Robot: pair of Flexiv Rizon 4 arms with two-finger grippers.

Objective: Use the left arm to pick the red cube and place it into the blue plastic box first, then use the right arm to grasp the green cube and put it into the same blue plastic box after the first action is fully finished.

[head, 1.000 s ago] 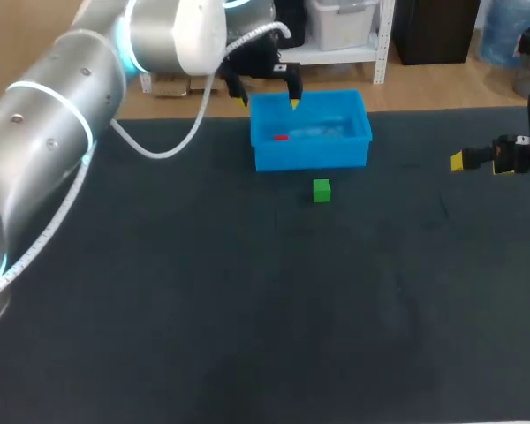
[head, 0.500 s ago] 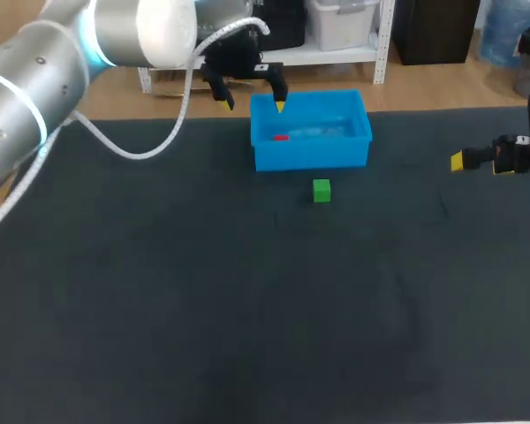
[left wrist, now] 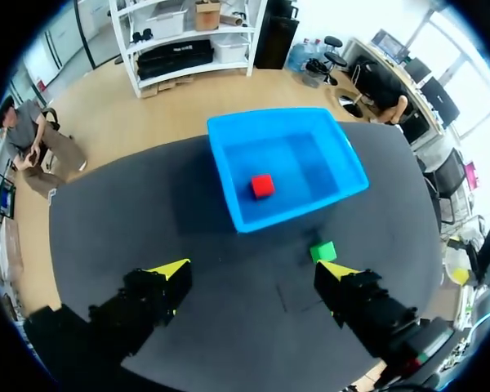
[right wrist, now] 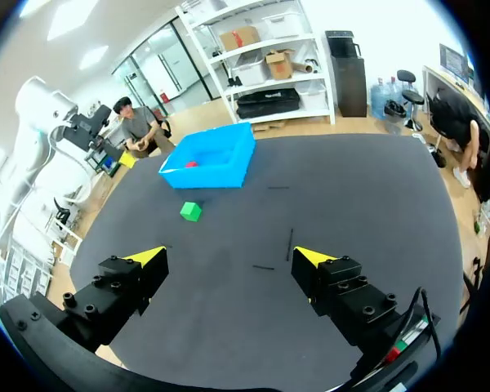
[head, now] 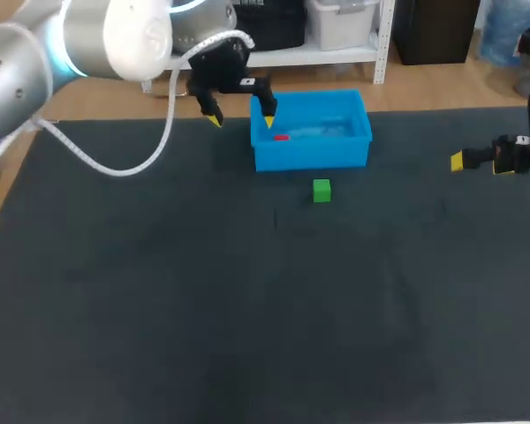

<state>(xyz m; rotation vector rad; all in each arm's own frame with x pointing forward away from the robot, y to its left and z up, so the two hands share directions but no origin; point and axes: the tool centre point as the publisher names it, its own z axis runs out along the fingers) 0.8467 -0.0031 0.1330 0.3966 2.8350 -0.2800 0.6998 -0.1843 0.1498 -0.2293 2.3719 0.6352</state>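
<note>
The small red cube lies on the floor of the open, rectangular blue plastic box, toward its 9 o'clock side and clear of the walls. By the look of it, the first half of the job is done. The box sits at about 12 o'clock on the dark worktop, near the far edge.

The left hand hangs above the worktop at roughly 9 to 10 o'clock of the box. In the head view one yellow tip is over the box's left side and the other is outside it. Its fingers are spread wide and hold nothing, which fits a cube already delivered: nothing is left for it to carry, and the wide spread keeps the tips off the rim.

The small green cube rests on the worktop at 6 o'clock of the box, near its front wall but not touching it. Bare cloth surrounds it, so fingers could come down on either pair of faces without fouling the box.

The right hand is out at the 3 o'clock edge of the worktop, well apart from both the cube and the box. It is also fully spread and empty. That seems a sensible place to wait, leaving the box clear for the other arm. I judge the green cube's turn comes next, and the main risk is nudging it against the box wall on the approach.
</note>
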